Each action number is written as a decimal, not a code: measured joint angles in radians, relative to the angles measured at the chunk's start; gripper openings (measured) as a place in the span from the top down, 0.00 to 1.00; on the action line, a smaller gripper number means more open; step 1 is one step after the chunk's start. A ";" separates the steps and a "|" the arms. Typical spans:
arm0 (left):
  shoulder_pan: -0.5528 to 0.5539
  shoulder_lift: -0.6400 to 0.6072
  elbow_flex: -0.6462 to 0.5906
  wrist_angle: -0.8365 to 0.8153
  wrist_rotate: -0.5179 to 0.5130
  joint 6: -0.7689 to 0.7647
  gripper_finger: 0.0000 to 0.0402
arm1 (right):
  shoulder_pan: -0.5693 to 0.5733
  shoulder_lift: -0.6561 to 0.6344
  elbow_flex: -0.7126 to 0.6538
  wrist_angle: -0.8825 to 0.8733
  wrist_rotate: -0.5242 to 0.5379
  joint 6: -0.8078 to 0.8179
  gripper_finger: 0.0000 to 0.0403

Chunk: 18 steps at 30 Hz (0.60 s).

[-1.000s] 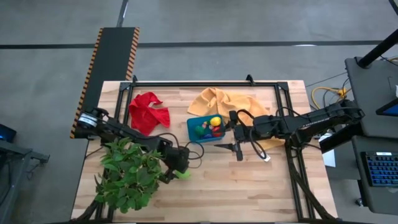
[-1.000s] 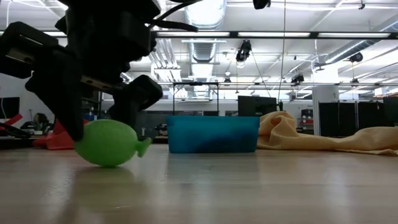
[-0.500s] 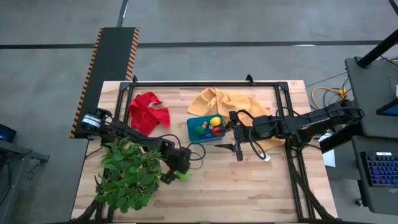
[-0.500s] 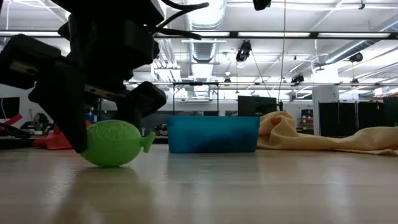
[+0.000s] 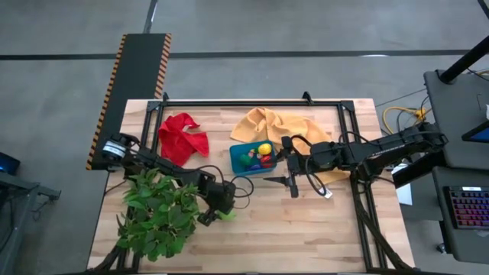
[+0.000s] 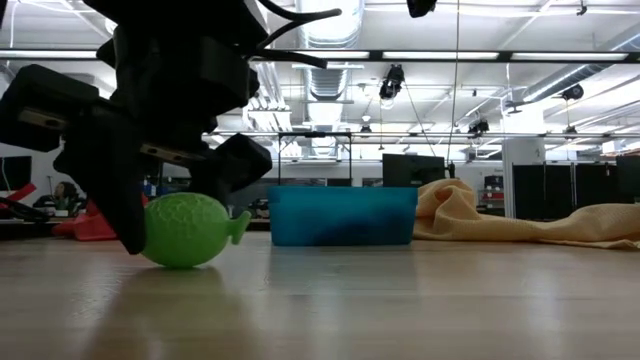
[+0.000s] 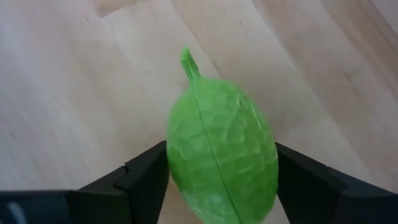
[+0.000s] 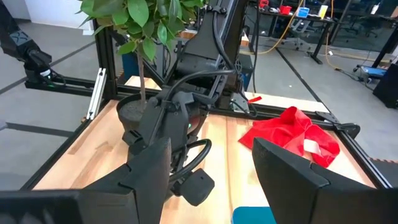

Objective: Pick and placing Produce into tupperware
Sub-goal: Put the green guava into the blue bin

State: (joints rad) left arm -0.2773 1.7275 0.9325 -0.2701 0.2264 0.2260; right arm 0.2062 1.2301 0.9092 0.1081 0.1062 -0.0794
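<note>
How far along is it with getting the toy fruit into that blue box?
Well along, it seems. Several pieces, yellow, red and green, already lie in the teal tupperware. The left gripper has its fingers either side of a light green fruit on the table, apparently closing; it isn't lifted yet. That one remains to carry over; no other loose produce shows. The right gripper waits open beside the tupperware.

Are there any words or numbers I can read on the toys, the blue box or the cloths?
No readable words or numbers anywhere.
Green toy fruit: only bumpy skin, no writing.
Blue box: plain.
Red cloth: a small white tag, too small to read.
Yellow cloth: a small white tag, too small to read.
</note>
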 joint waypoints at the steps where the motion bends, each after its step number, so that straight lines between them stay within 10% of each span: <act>1: 0.001 0.000 0.000 -0.001 0.000 0.000 0.41 | 0.000 0.000 0.000 0.000 0.000 0.000 0.46; 18: 0.017 -0.007 0.002 -0.008 -0.009 0.017 0.46 | 0.000 0.000 0.000 0.000 0.000 -0.003 0.46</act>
State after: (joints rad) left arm -0.2601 1.7207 0.9347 -0.2782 0.2173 0.2429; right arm 0.2066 1.2301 0.9092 0.1085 0.1062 -0.0826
